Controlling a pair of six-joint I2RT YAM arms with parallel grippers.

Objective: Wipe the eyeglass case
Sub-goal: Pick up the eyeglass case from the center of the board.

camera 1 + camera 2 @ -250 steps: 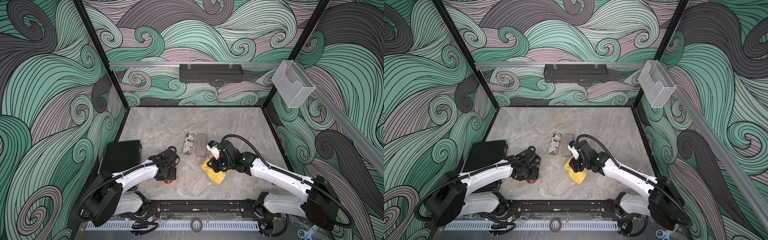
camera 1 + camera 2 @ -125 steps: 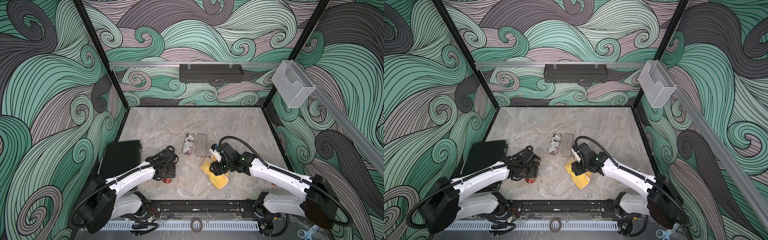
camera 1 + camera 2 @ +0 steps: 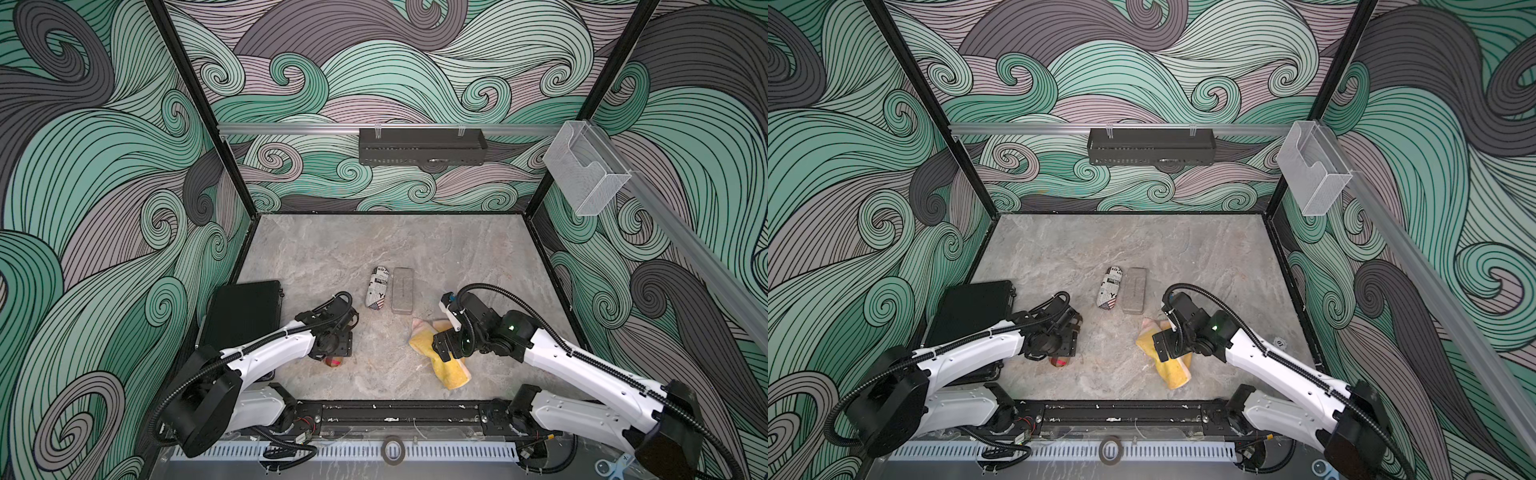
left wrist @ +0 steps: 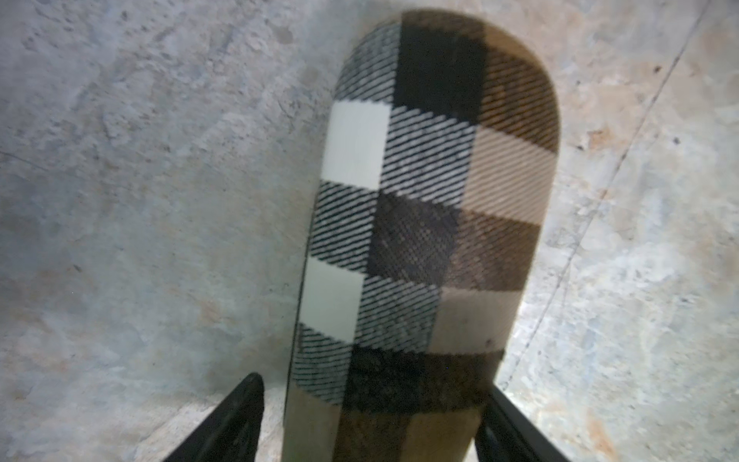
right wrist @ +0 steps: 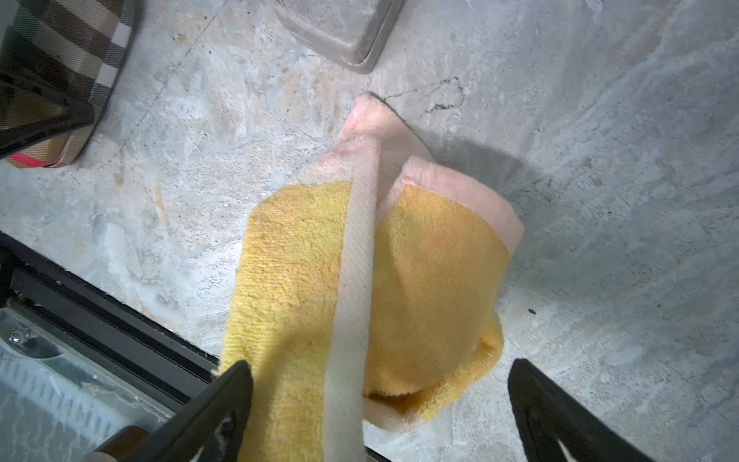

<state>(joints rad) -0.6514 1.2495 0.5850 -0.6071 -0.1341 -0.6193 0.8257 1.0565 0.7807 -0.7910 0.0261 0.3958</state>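
Note:
A plaid eyeglass case (image 4: 432, 208) lies flat on the marble table, and only its red-tipped end (image 3: 333, 362) shows from above. My left gripper (image 4: 372, 384) is over its near end, open. One finger (image 4: 240, 416) is clear of the case's side; the other is close against it. A yellow cloth (image 5: 432, 272) with a pink hem lies crumpled on the table (image 3: 451, 368). My right gripper (image 5: 379, 365) hangs low over it, wide open, with the cloth loose between its fingers. It appears in both top views (image 3: 442, 347) (image 3: 1163, 345).
A newsprint case (image 3: 378, 287) and a grey hard case (image 3: 402, 289) lie side by side behind the cloth. A black box (image 3: 243, 311) sits at the left wall. The black rail (image 3: 395, 409) runs along the front edge, close to the cloth.
The right gripper has opened wide and let the cloth go; the cloth now lies spread toward the front edge. The left gripper's jaws have parted around the plaid case.

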